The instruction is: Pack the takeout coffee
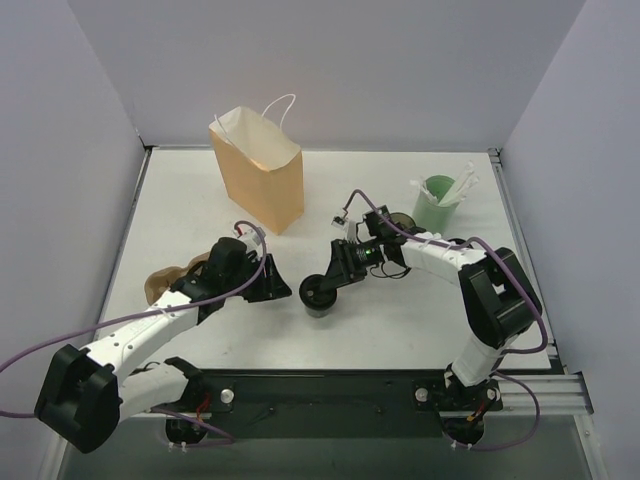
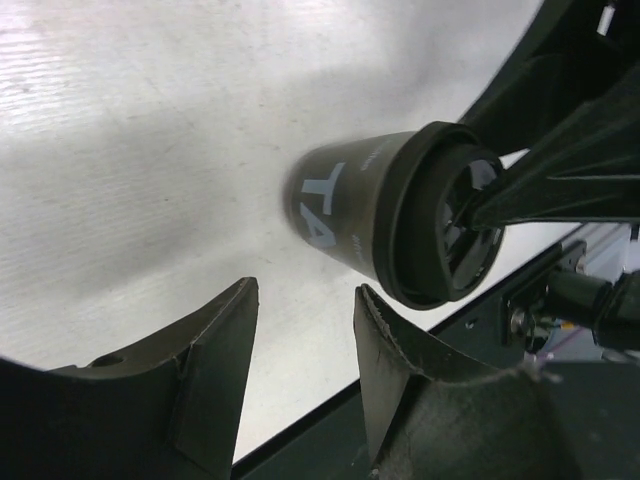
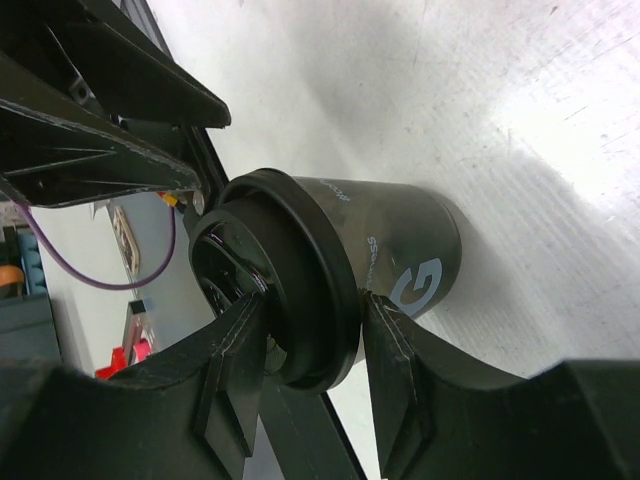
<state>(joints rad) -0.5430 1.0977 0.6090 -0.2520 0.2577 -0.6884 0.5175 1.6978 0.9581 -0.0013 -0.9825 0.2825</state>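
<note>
Right pincer (image 3: 310,325) grips the upright cup (image 3: 405,250) by its lid (image 3: 300,250); left pincer (image 2: 305,300) gapes empty just beside; bag (image 1: 258,175) stands beyond, toward the far edge of the worktop (image 1: 420,320).

I read large pale letters "TA" on the takeout coffee (image 2: 335,205) wall. From the right wrist, a big "G". The small print beside it is illegible.

The right pincer (image 3: 312,305) clamps the takeout coffee (image 3: 400,250) at its black-lidded top.
</note>
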